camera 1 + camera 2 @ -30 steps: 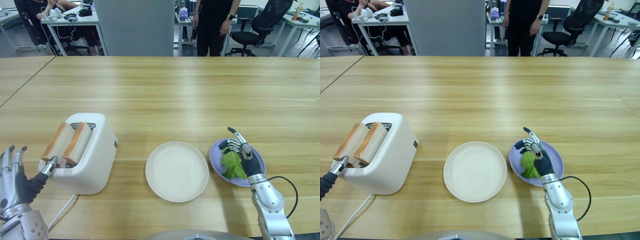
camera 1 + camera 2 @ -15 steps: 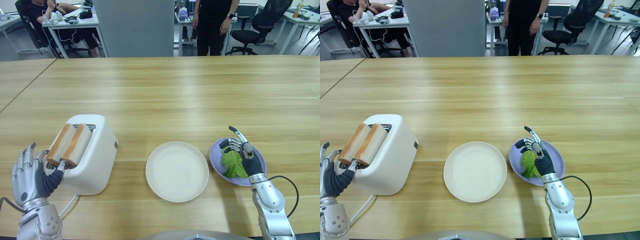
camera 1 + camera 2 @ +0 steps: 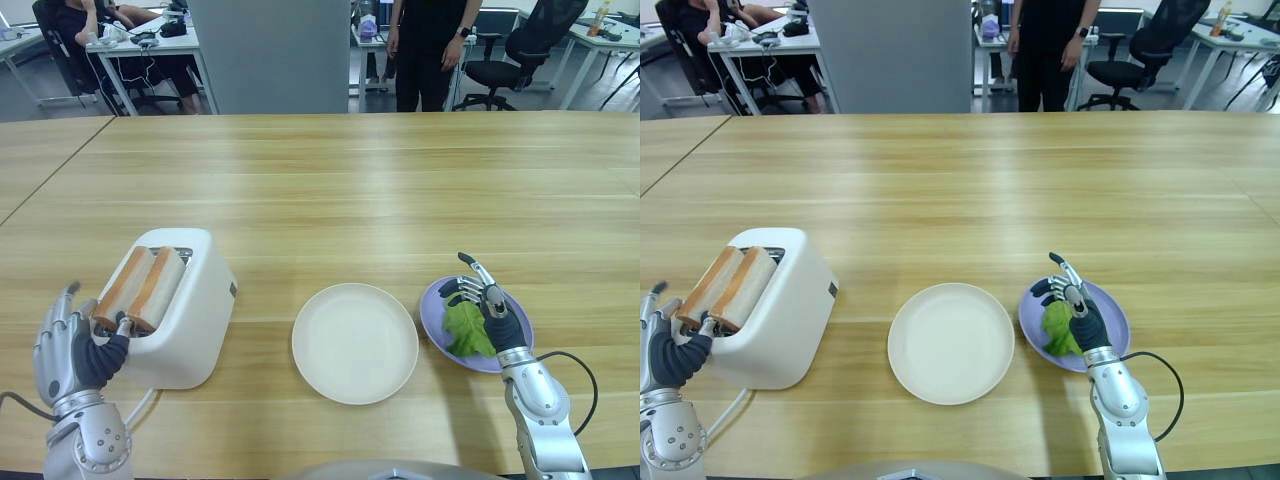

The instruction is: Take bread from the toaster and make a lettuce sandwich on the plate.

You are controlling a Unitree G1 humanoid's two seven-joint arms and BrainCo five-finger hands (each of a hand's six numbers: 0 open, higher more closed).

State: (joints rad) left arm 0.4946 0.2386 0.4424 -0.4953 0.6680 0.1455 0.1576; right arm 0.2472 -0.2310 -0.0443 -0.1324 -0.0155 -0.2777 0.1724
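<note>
- The fingers (image 3: 52, 328) of the left hand (image 3: 72, 352) stand straight and spread, holding nothing. The thumb reaches in to the near ends of the bread slices (image 3: 140, 288).
- The left hand sits at the near left corner of the white toaster (image 3: 195, 300), palm turned towards it.
- Both slices stand side by side in the toaster's slots, their brown crusts poking well above the top.
- The fingers (image 3: 462, 291) of the right hand (image 3: 492, 312) hang half curled above the lettuce leaf (image 3: 465, 330), while one finger sticks out straight.
- The leaf lies on a small purple plate (image 3: 517, 338) to the right of the tabletop's middle.
- A round white plate (image 3: 355, 342) sits between the toaster and the purple plate, just beside the latter, with nothing on it.
- The toaster's white cord (image 3: 135, 408) trails off towards the tabletop's near edge.
</note>
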